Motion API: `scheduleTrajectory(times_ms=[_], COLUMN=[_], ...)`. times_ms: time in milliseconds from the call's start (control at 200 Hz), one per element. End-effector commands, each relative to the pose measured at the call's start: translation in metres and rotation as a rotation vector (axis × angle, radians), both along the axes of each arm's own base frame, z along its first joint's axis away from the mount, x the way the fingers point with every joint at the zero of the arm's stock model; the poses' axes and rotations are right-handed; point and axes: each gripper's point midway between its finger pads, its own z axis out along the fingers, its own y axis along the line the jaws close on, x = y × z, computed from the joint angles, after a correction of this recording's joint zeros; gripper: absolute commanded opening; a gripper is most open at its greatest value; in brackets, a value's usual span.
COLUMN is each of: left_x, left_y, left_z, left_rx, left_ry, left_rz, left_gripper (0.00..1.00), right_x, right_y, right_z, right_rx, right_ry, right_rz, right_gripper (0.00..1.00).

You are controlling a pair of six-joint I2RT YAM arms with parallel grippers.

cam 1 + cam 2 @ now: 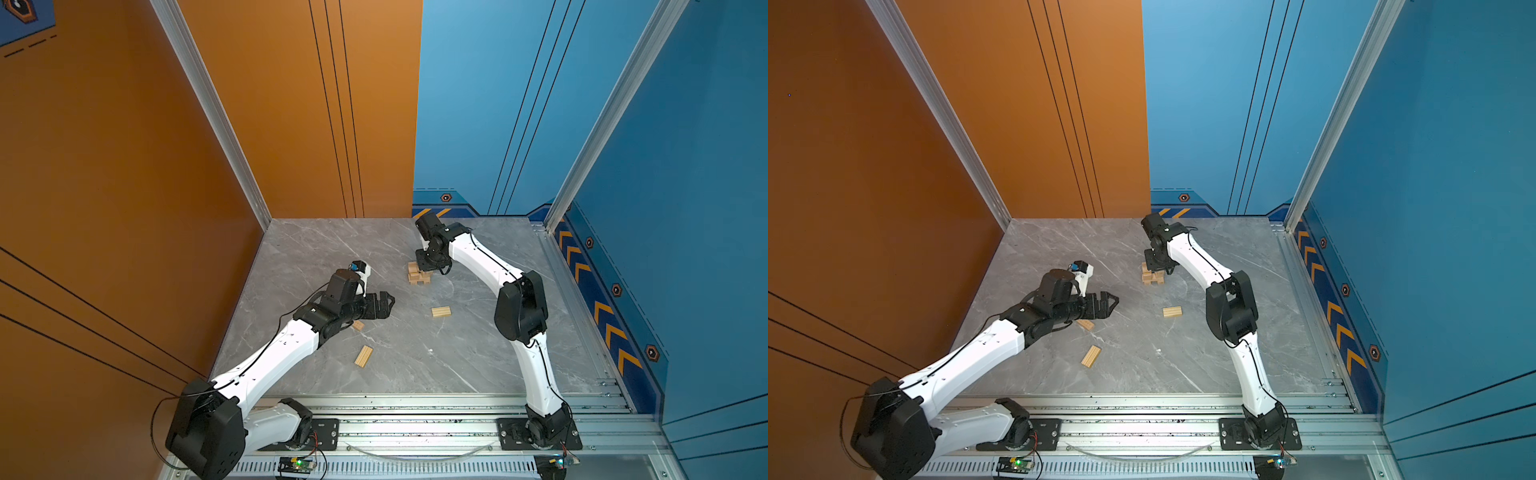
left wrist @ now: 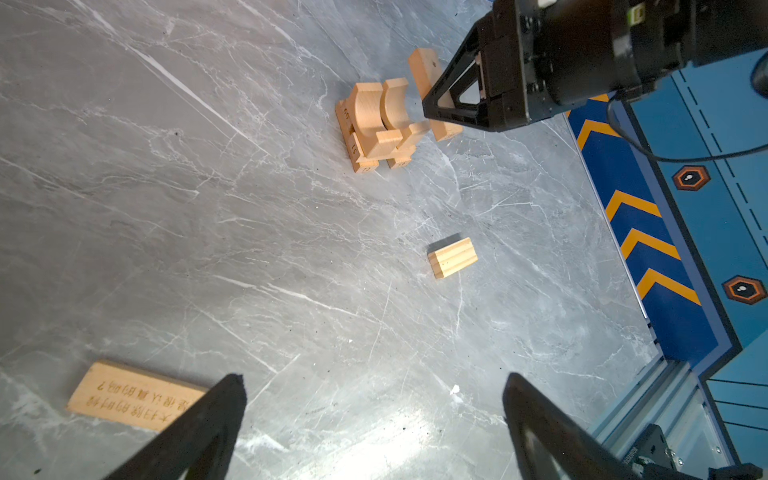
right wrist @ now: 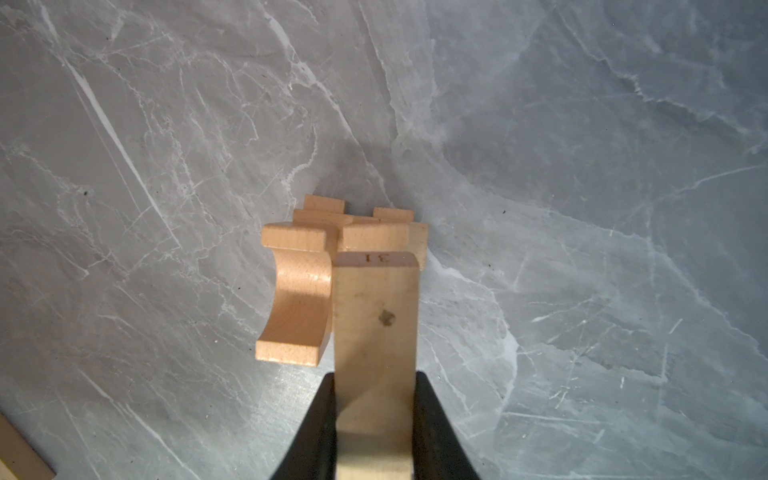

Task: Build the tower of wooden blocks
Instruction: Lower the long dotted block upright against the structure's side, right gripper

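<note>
Near mid-frame in both top views, right gripper (image 1: pixel 426 270) was clamped on a bar (image 3: pixel 376 316) at the tower (image 1: pixel 417 277) — it probably needed lowering level across the arches (image 2: pixel 380 108) before release.

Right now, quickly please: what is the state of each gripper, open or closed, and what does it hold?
Left gripper: open, holding nothing.
Right gripper: closed on a wood bar, at the tower.

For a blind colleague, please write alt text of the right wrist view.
The right gripper is shut on a wooden bar marked 31, held close to the tower, whose half-ring arch shows. The table is grey marble.
</note>
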Motion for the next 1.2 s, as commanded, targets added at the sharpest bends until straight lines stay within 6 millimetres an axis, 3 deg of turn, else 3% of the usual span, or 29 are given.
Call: scheduleTrajectory(times_ms=[0, 971, 1196], left_x=[0.005, 0.01, 0.009], left_y=[-0.002, -0.004, -0.004], left_z=[0.01, 0.006, 0.005], left_rx=[-0.019, -0.035, -0.033], left_ry=[-0.026, -0.018, -0.017], left_rz=[-0.013, -0.008, -0.007], left_gripper=[0.98, 0.98, 0.98], right_x=[-0.002, 0.005, 0.005], right_y=[-0.002, -0.004, -0.003], right_z=[-0.004, -0.024, -0.028], right_rx=[-0.017, -0.013, 0.001], right_ry=[0.031, 0.072, 0.087], right_rz=[0.022, 0.026, 0.024], right_gripper=[0.25, 0.29, 0.35])
